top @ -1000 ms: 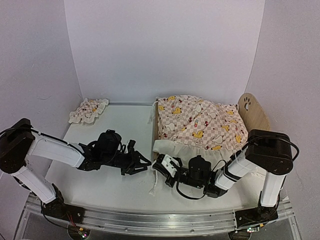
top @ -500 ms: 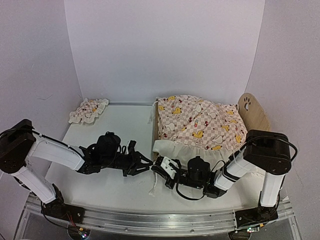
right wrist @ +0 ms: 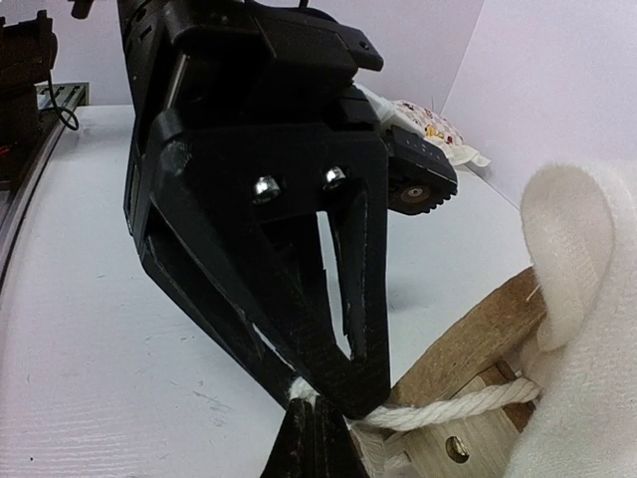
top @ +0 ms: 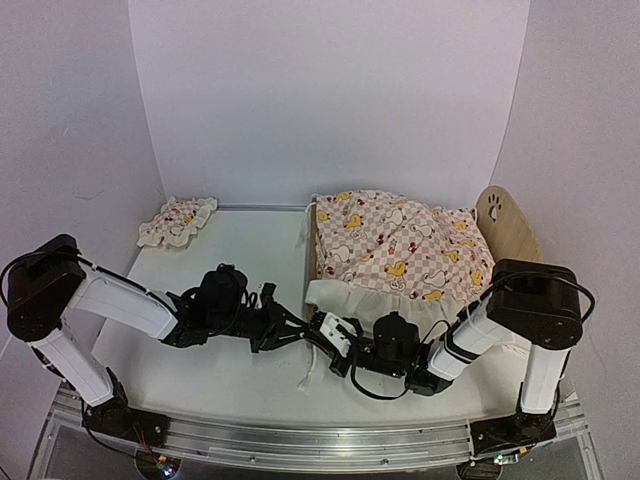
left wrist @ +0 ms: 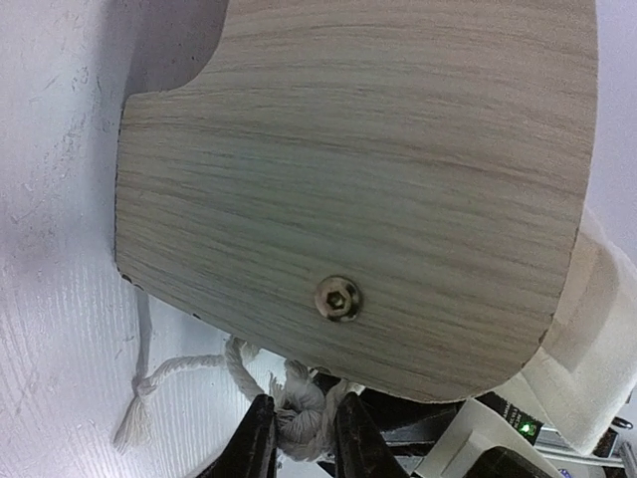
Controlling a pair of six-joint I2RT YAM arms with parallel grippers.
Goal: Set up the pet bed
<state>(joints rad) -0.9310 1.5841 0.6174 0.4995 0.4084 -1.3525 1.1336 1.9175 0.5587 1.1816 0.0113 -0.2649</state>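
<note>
The pet bed (top: 505, 225) stands at the right with its paw-print headboard at the far end, and a pink checkered duck-print cover (top: 400, 245) lies over it. Its wooden end board (left wrist: 358, 179) fills the left wrist view. Under that board's near corner, my left gripper (left wrist: 304, 438) is part open around a knot of white cord (left wrist: 299, 410). It sits at the bed's front-left corner (top: 296, 334). My right gripper (top: 318, 330) meets it tip to tip. In the right wrist view that gripper (right wrist: 318, 438) is shut, pinching the taut cord (right wrist: 468, 406) just under the left gripper's tips (right wrist: 333, 393).
A small ruffled pillow (top: 178, 220) lies at the table's back left. The cord's loose tail (top: 305, 372) trails toward the front edge. White walls close in the table on the left, back and right. A screw head (left wrist: 338, 298) shows in the end board.
My left gripper has slid right to the bed's front-left corner, and its jaws have narrowed around the cord knot. The right arm has hardly moved.
</note>
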